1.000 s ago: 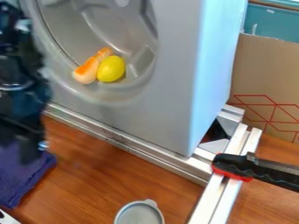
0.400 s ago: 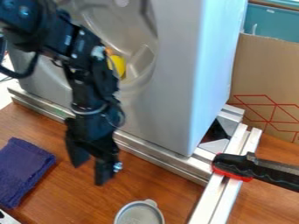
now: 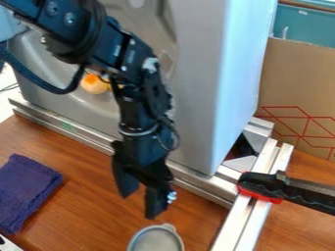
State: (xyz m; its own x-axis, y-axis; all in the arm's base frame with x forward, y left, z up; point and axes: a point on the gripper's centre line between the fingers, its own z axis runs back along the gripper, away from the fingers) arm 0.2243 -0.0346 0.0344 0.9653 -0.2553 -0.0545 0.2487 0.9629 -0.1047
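Right now, gripper: pointing down over wood tabletop, jaws well parted, tabletop showing between the fingers
Gripper vs earlier: at left edge first, then left of centre; now further right and a bit lower in view, closer to the dish
Grey dish: nearest thing to gripper, just below the fingertips in view, bottom edge of view, partly cut off; same spot as before
Dish pointing: small tab on rim points up and slightly right in view
Dish long axis: outline looks round, can't tell a long axis; line through tab runs upper right to lower left
Arm: comes in from upper left, across the grey housing
Orange-and-cream piece: in housing's round hollow, left of arm; more in sight than last frame
Yellow piece: beside it, nearly all behind arm now; mostly in sight at first
Metal rail: along housing's base, slanting down to right
Purple cloth: flat on tabletop, left side
Black-and-red clamp: over pale rails, right side
Cardboard: behind clamp, upright, red lines
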